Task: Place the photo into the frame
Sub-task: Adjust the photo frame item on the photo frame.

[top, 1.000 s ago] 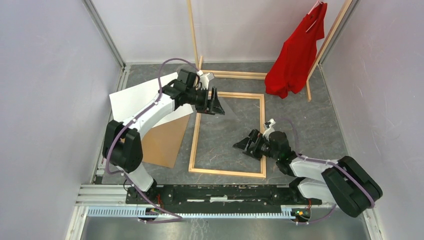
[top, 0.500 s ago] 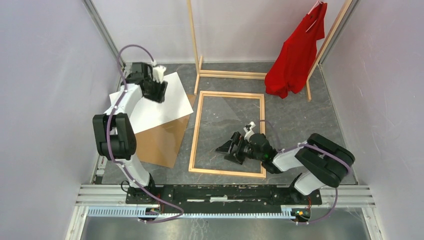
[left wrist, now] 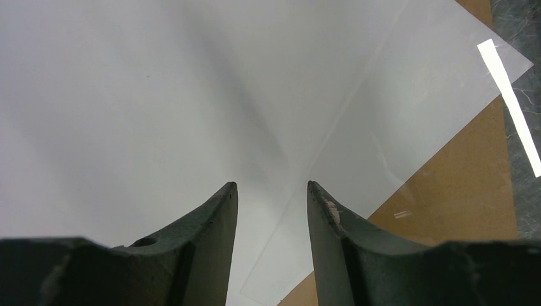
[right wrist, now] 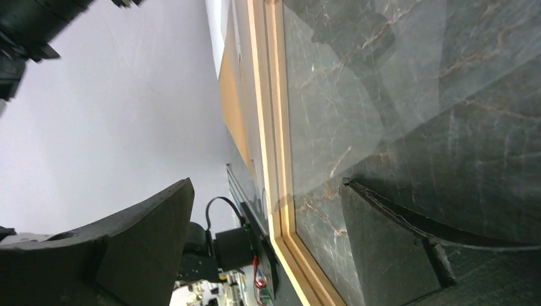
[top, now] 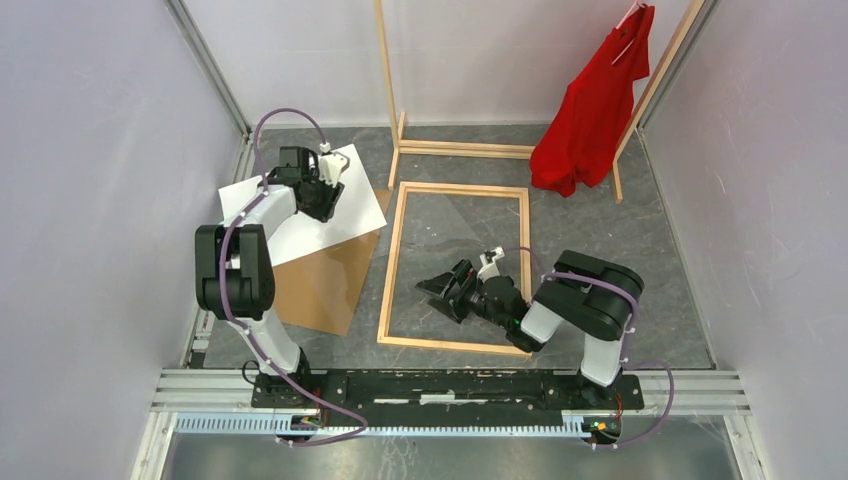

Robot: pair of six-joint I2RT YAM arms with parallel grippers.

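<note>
Black-and-white arms (top: 262,207), purple cables (top: 288,111)

Photo (top: 300,225), left of frame (top: 392,270): white reverse up, printed face hidden, patch near far edge covered by left fingers (left wrist: 204,242). Finger-photo contact: cannot tell.
Brown board (top: 325,285), left of frame: far part under photo.
Rack (top: 385,70), behind frame: top cut off, right post partly behind red shirt (top: 590,110).
Right wrist view: frame runs off top and bottom edges.

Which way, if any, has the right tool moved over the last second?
Yes. The right tool has slid left inside the frame, from the frame's right half into its left half, nearer the left rail.
</note>
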